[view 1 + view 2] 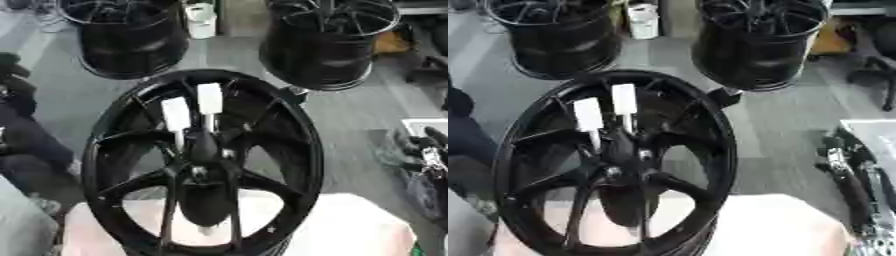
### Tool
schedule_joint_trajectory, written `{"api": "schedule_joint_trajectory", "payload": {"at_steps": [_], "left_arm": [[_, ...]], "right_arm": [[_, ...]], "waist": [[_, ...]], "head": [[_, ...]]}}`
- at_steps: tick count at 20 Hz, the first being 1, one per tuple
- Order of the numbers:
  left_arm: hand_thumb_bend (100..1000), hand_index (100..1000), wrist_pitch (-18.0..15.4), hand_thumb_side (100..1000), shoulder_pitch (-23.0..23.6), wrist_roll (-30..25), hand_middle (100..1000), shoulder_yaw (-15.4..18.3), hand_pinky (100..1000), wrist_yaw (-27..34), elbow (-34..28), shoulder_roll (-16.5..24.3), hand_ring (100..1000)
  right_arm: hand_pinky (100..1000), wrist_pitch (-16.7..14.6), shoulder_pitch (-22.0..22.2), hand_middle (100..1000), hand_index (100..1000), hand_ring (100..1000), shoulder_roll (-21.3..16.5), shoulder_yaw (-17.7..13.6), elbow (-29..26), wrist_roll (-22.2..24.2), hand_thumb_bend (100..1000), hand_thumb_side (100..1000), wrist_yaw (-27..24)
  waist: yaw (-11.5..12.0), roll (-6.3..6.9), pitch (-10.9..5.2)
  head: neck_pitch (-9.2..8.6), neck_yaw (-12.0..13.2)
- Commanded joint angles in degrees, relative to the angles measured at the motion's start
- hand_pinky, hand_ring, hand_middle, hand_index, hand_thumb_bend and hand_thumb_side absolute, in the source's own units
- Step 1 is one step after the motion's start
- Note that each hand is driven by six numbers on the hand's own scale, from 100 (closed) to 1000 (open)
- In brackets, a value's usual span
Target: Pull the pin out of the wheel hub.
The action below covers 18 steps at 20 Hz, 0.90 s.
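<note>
Centrally, two white pins (176, 114) stand in the black wheel hub (203, 159); right hand (426, 150) fingers' state unclear.

The robot's right hand (426, 150), seen at three o'clock in the left eye view, is black with dark fingers and silver metal parts (a pale, shiny link runs down its middle). Its forearm (852, 192) is black, with silvery hardware alongside.

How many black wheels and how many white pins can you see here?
Black wheels: 3, the near wheel hub and two on the floor behind, left and right.
White pins: 2, left pin and right pin.
Total: 5
</note>
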Motion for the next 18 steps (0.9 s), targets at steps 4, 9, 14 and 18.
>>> {"api": "schedule_joint_trajectory", "payload": {"at_steps": [4, 9, 14, 18], "left_arm": [[909, 807, -2.5, 381, -11.1, -7.6, 634, -12.0, 655, -6.7, 6.7, 11.0, 609], [881, 804, -5.6, 366, -18.2, -13.5, 632, -18.9, 663, -13.0, 11.9, 9.1, 613], [849, 801, -7.5, 346, -22.4, -18.2, 627, -23.4, 668, -17.6, 16.2, 6.0, 612], [844, 800, -8.4, 340, -24.6, -19.8, 628, -25.2, 669, -20.9, 18.7, 3.4, 613]], "right_arm": [[666, -0.1, -0.1, 773, 922, 764, -1.8, 0.5, -0.4, 0.6, 100, 705, 0.3], [666, -0.1, 0.1, 773, 922, 764, -2.0, 0.7, -0.3, 0.9, 100, 706, 0.4], [666, -0.1, 0.3, 773, 922, 764, -2.2, 0.7, -0.3, 0.9, 100, 706, 0.4], [666, -0.2, 0.4, 773, 922, 764, -2.1, 0.8, -0.2, 1.1, 100, 708, 0.3]], "waist": [[-0.7, 0.44, -1.38], [-1.1, 0.95, -1.84], [-1.3, 1.27, -2.18], [-1.3, 1.37, -2.33]], "head": [[0.34, 1.3], [0.7, 1.6], [1.13, 1.9], [1.35, 2.0]]}}
